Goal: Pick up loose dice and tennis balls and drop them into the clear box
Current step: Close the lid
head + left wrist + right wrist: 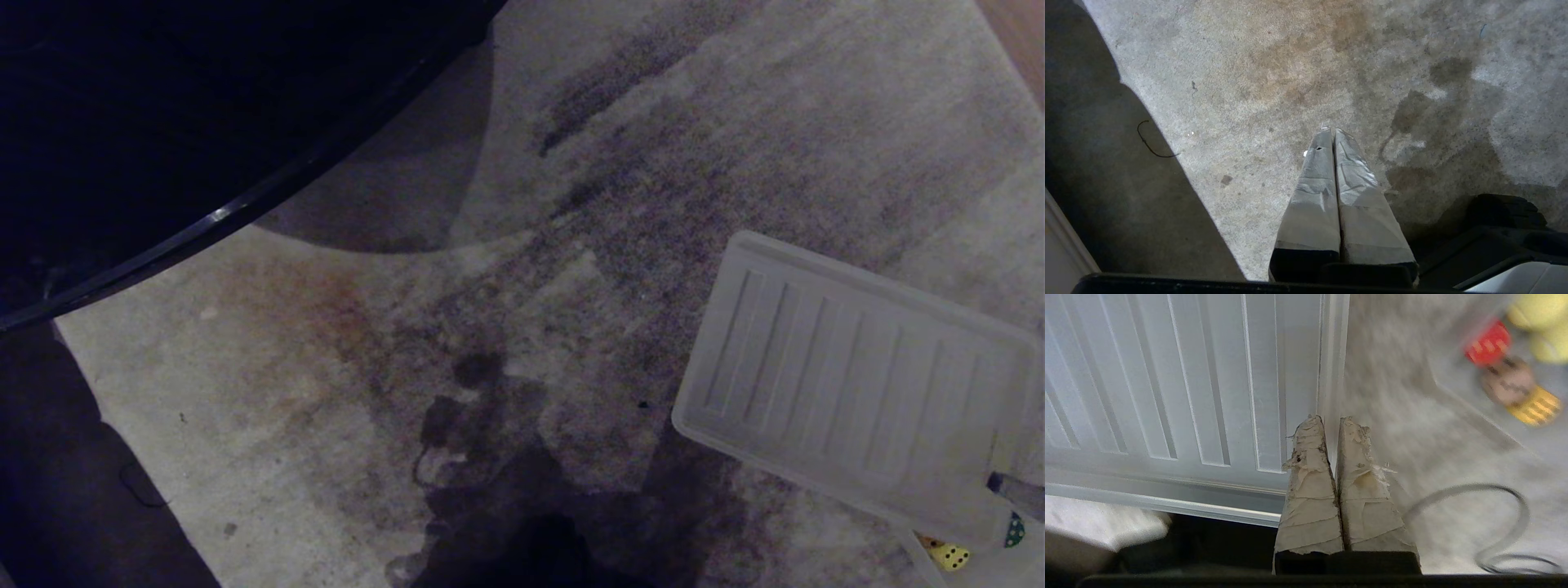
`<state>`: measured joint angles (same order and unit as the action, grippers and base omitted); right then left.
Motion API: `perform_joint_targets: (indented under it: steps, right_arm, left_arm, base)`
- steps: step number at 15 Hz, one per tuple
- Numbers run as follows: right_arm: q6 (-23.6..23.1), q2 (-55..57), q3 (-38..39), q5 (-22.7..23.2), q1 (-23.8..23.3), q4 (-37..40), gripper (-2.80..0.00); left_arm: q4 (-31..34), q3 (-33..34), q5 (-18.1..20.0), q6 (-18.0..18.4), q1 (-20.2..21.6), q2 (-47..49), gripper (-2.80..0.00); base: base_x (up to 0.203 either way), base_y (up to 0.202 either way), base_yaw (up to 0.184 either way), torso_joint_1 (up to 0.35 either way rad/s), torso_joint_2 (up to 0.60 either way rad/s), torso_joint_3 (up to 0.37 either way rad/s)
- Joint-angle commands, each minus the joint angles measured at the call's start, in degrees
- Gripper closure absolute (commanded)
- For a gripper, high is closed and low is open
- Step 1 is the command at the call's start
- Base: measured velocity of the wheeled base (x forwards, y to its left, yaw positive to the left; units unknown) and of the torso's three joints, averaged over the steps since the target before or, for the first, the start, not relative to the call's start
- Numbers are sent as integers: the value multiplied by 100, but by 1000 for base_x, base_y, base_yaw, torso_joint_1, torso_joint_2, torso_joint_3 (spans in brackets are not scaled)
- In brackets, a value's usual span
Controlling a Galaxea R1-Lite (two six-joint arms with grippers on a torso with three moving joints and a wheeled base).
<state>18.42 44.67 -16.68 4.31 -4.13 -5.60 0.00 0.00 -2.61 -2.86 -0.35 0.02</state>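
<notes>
Open carpet (392, 343) fills the middle ground. The ribbed lid (849, 376) blocks the right side, crowding the clear box (927, 559), and a dark curved edge (245, 196) hems in the far left.

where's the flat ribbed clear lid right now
In the head view the flat ribbed clear plastic lid is held by its rim in the right gripper, above the pale stained carpet at the right, just beyond the yellow black-pipped die.

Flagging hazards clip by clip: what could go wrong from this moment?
1. The right tool holds the rim of the ribbed lid; a low sweep might catch it.
2. A grey cable loops on the carpet beside that tool and could snag.
3. The head view shows only the yellow die and a green one at its corner, so targeting there may be poor.
</notes>
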Motion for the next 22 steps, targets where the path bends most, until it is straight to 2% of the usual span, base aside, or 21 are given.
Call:
perform_joint_targets:
  steps: [1,3,5,8,10,11,17,18,20,22]
  right_arm:
    - [-150,-1845,98,10,0,1260,0]
    - [-259,-2668,164,22,0,2072,0]
    - [-391,-2839,263,8,0,2493,0]
    - [-913,-2850,353,148,50,2555,0]
    - [-922,-2981,403,181,496,2624,0]
    - [-926,-3219,461,190,545,2638,0]
    - [-879,-4418,526,327,487,2595,0]
    - [-1153,-4474,571,212,485,2448,0]
    - [-1162,-4467,701,-273,484,2085,0]
    - [-1212,-4467,742,-263,484,2208,0]
  left_arm:
    - [0,9,-3,-4,0,-2,0]
    - [0,9,-3,-4,0,-2,0]
    - [0,9,-3,-4,0,-2,0]
    - [0,9,-3,-4,0,-2,0]
    - [0,9,-3,-4,0,-2,0]
    - [0,9,-3,-4,0,-2,0]
    - [0,9,-3,-4,0,-2,0]
    - [0,9,-3,-12,0,-2,0]
    - [0,9,-3,-4,0,-2,0]
    - [0,9,-3,-9,0,-2,0]
  base:
    - [0,0,0,0,0,0]
    - [0,0,0,0,0,0]
    - [0,0,0,0,0,0]
    - [0,0,0,0,0,0]
    - [0,0,0,0,0,0]
    - [0,0,0,0,0,0]
    - [0,0,0,0,0,0]
    - [0,0,0,0,0,0]
    - [0,0,0,0,0,0]
    - [0,0,0,0,0,0]
